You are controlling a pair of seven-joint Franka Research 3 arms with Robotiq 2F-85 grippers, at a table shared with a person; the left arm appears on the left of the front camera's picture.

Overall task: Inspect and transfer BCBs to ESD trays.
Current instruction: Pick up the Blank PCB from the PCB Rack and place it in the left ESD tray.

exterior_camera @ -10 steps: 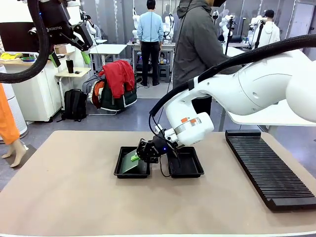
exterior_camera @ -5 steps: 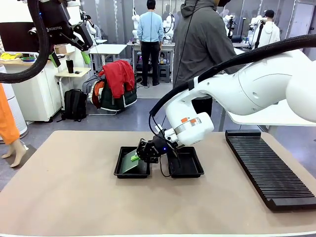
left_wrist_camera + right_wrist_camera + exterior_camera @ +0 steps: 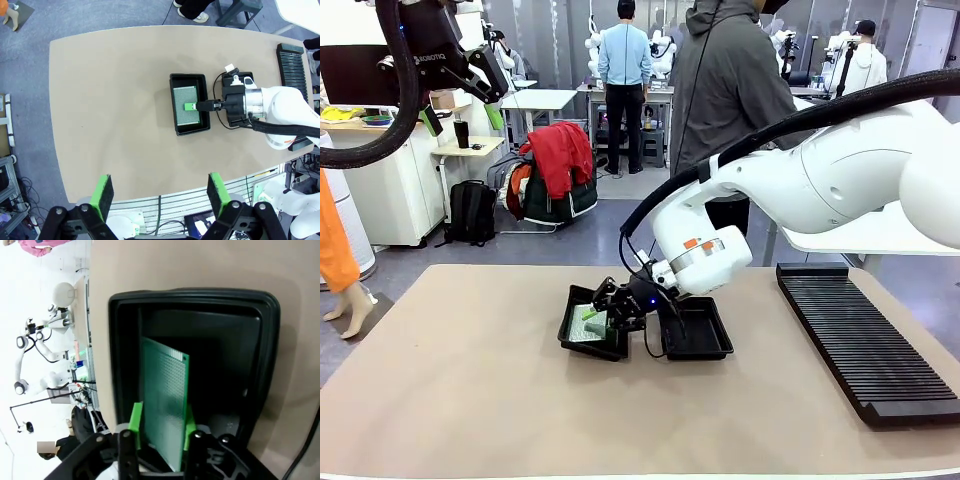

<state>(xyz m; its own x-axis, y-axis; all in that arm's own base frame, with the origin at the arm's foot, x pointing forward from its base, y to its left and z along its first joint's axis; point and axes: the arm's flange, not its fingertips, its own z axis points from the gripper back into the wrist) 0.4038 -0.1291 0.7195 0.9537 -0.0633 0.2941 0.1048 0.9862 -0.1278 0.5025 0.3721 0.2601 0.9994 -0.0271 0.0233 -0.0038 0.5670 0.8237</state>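
A green BCB (image 3: 584, 325) lies in the left of two black ESD trays (image 3: 582, 350) at mid-table. From overhead the BCB (image 3: 185, 100) rests on that tray's floor (image 3: 173, 107). My right gripper (image 3: 607, 318) reaches low into the tray from the right. Its green pads (image 3: 135, 424) stand apart, open, with the near end of the BCB (image 3: 165, 390) between them. The second ESD tray (image 3: 705, 338) sits just to the right, under my right wrist. My left gripper (image 3: 460, 95) hangs high at the upper left, open, its pads (image 3: 104, 195) holding nothing.
A long black ribbed rack (image 3: 865, 340) lies along the table's right side. A person in a grey hooded jacket (image 3: 725, 90) stands at the far edge. The tan tabletop (image 3: 470, 380) has free room to the left and front.
My right gripper's jaws have opened and released the BCB, which has dropped from leaning to lying flatter. The left tray has shifted slightly right. The left arm has not moved.
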